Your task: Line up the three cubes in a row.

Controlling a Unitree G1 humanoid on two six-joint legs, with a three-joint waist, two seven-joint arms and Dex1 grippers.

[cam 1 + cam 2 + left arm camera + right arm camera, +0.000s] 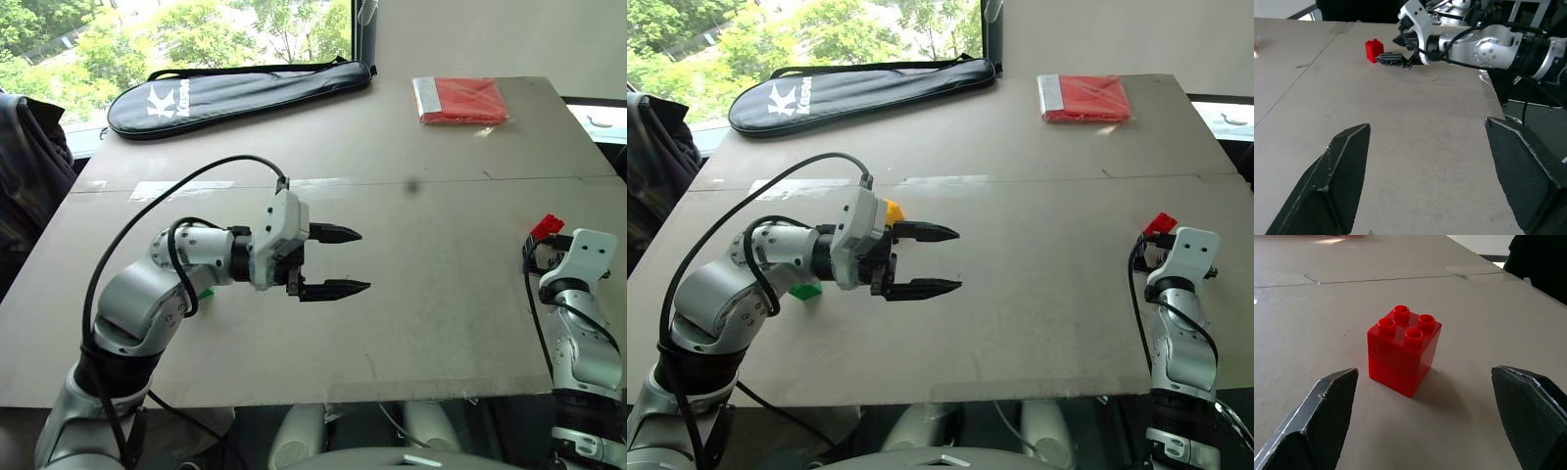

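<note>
Right wrist view: red cube [1404, 348], studs up, upright on the bare surface [1312, 323], standing in the open gap ahead of the right gripper [1422, 421]. Gripper spread wide, both fingers clear of the cube, nothing pinched.

Head views, same item: red cube [1159, 224] at the right side of the surface, just beyond the right gripper and partly hidden by it.

Yellow cube [892, 211]: left-centre of the surface, showing just past the left wrist housing; most of it hidden.

Green cube [805, 290]: left side, nearer than the yellow one, a corner showing beside the left forearm.

Left gripper [923, 259]: raised above the surface, pointing right, fingers spread apart, carrying nothing.

Other items: red flat packet [460, 100] at the far right of the surface; black racket bag [235, 93] along the far left edge. Neither belongs to the job.

State of the work, by my reckoning: not lined up. Yellow and green lie near each other on the left; red stands well apart on the right. No cube is in either gripper. The right arm looks poised to take the red one.

Remaining: bring red across to the other two, then set all three in one straight row. Whether yellow and green already sit true to each other cannot be told, the arm covers them.
</note>
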